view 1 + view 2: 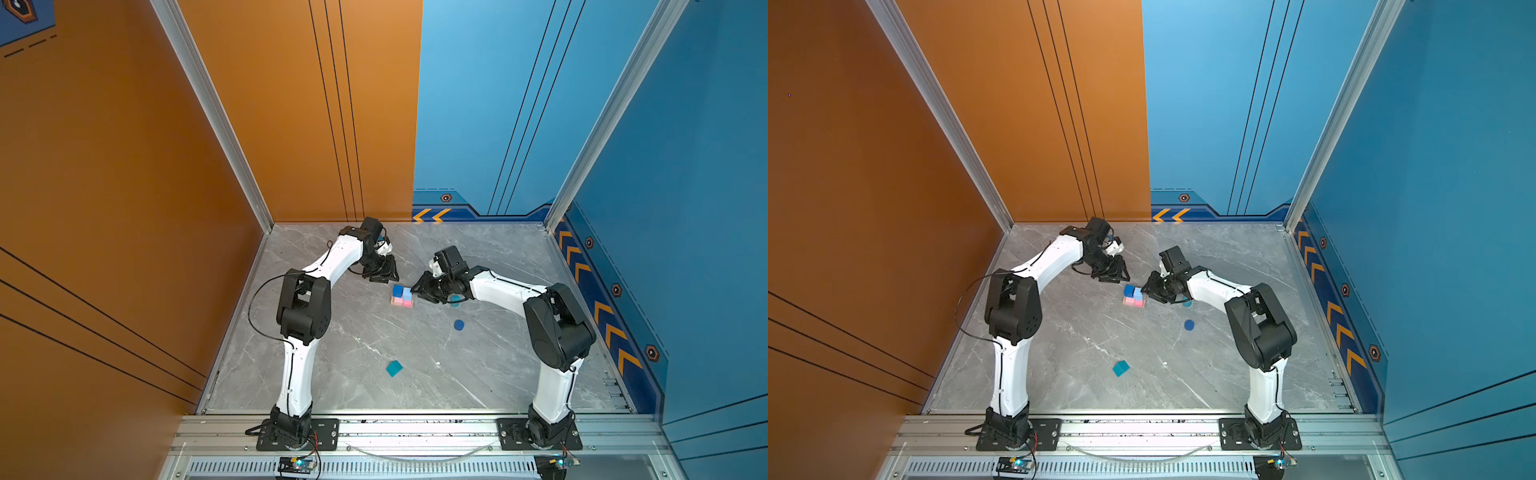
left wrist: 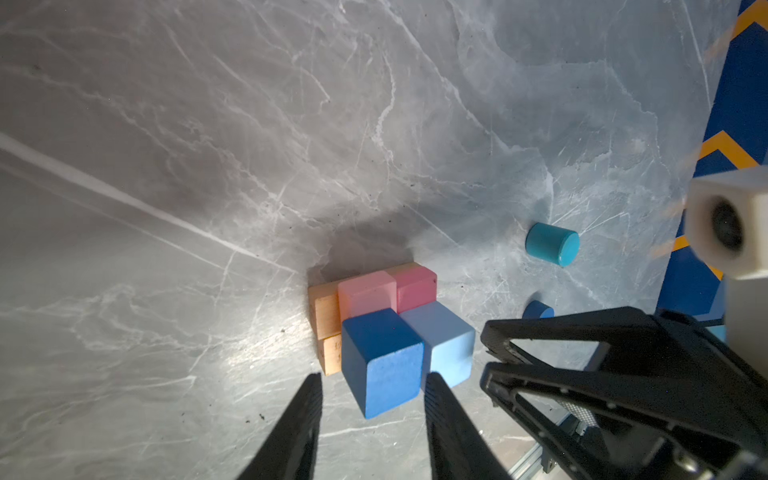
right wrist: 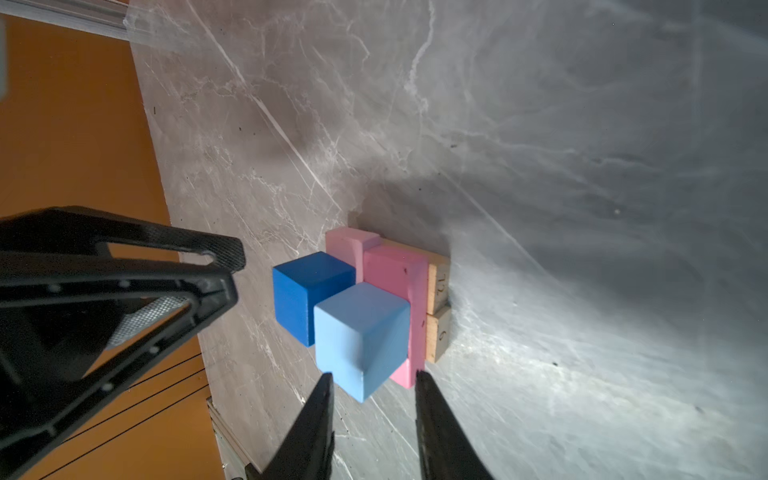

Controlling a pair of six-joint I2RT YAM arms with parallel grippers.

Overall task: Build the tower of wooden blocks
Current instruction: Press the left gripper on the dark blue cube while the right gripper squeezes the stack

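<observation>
The wood block tower (image 1: 402,296) stands mid-table: two tan bars (image 2: 326,316) at the bottom and two pink bars (image 3: 395,282) across them. A dark-blue cube (image 2: 382,357) and a light-blue cube (image 3: 361,332) sit side by side on top. My left gripper (image 2: 372,376) is open just behind the dark-blue cube, with a gap on each side. From the right, my right gripper (image 3: 374,375) is open at the light-blue cube's near corner and grips nothing. In both top views the grippers (image 1: 395,279) (image 1: 413,290) flank the tower (image 1: 1133,296).
A teal cylinder (image 2: 550,243) stands upright right of the tower, partly under the right arm (image 1: 456,300). A dark-blue cylinder (image 1: 459,325) stands nearer the front. A teal cube (image 1: 394,368) sits toward the front middle. Walls close the table on three sides.
</observation>
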